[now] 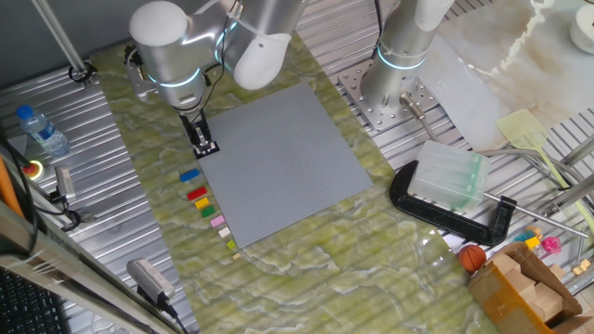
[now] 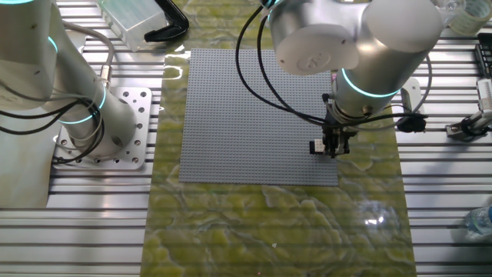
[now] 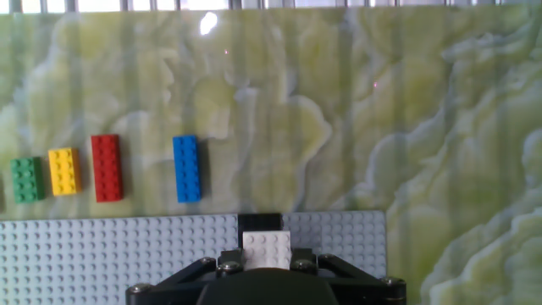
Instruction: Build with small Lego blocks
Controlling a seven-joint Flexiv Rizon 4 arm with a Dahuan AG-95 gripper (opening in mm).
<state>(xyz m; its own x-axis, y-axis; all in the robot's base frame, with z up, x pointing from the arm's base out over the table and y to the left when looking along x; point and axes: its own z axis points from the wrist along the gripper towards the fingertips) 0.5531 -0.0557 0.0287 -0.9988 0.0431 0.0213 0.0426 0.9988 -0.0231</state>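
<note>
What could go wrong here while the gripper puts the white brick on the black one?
1. The gripper works at the very edge of the grey baseplate; a slip could drop the white brick off it.
2. A misaligned press may not seat it on the black brick.
3. The blue brick lies close and could be knocked.

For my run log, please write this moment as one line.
gripper: shut on white brick | over black brick on baseplate | blue brick waiting
</note>
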